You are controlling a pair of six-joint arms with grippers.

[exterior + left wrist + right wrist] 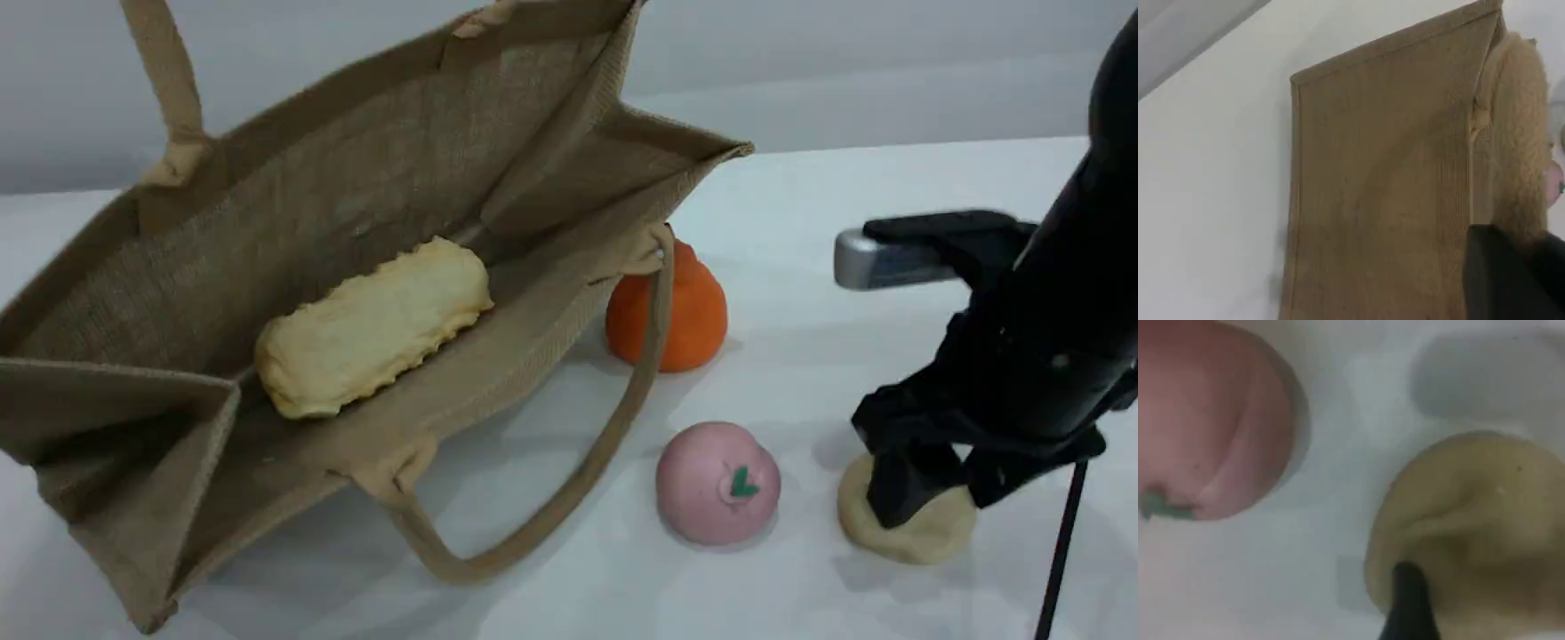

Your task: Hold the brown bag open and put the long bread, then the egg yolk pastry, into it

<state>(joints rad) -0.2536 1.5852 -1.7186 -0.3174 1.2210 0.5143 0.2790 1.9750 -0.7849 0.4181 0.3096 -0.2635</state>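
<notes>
The brown bag [293,204] stands tilted with its mouth wide open, its far handle [169,80] pulled up out of the scene view. The long bread [373,327] lies inside it, pale side up. My left gripper shows only in the left wrist view, as a dark fingertip [1511,273] against the bag's outer wall [1378,200], where a blurred beige strap ends. My right gripper [947,502] is down on the egg yolk pastry [925,538], which rests on the table at the front right. Its fingertip [1408,600] presses into the pastry's edge [1471,520].
A pink ball with a green leaf mark [718,482] sits just left of the pastry, close to the right gripper. An orange pear-shaped item [680,311] stands behind the bag's near handle [569,480], which droops onto the white table [845,178].
</notes>
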